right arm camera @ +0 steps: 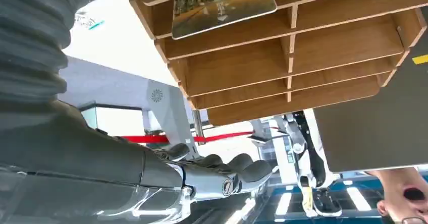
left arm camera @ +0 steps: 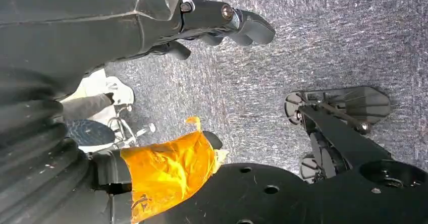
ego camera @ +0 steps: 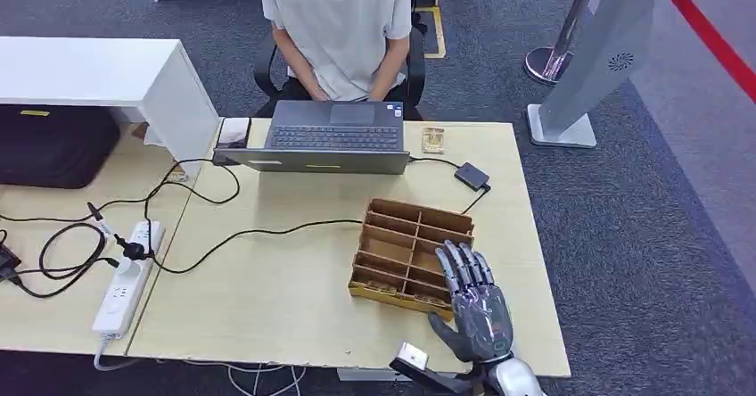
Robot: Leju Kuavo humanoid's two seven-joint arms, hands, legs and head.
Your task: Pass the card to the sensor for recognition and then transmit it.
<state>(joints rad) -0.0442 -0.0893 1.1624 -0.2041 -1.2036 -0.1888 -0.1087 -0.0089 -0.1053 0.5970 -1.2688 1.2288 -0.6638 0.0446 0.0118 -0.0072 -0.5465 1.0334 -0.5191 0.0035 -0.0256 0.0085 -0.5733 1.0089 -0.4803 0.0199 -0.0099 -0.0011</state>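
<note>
A glossy card (right arm camera: 223, 4) printed with a greenish-yellow picture lies in one of the slots of the brown wooden divided tray (right arm camera: 303, 57), as the right wrist view shows; in the head view the robot's hand covers that part of the tray (ego camera: 401, 240), so the card cannot be made out there. The tray sits on the pale wooden table (ego camera: 267, 307), toward its near right corner. The silver right hand (ego camera: 477, 302) hovers over the tray's near right slots with its fingers (ego camera: 464, 262) extended, slightly apart and holding nothing; the right wrist view shows the same hand (right arm camera: 222, 176) with fingers stretched out and empty.

A small black box (ego camera: 472, 177) on a cable, perhaps the sensor, lies on the table beyond the tray, near the right edge. Further back an open grey laptop (ego camera: 330, 137) stands at the far edge, with a person in a white T-shirt (ego camera: 343, 21) seated behind it. A black cable (ego camera: 258, 231) runs across the table to a white power strip (ego camera: 125, 280) on the left.

The left hand (left arm camera: 222, 19) hangs over grey carpet (left arm camera: 328, 37), its dark fingers stretched out, only slightly bent, with nothing in them.
</note>
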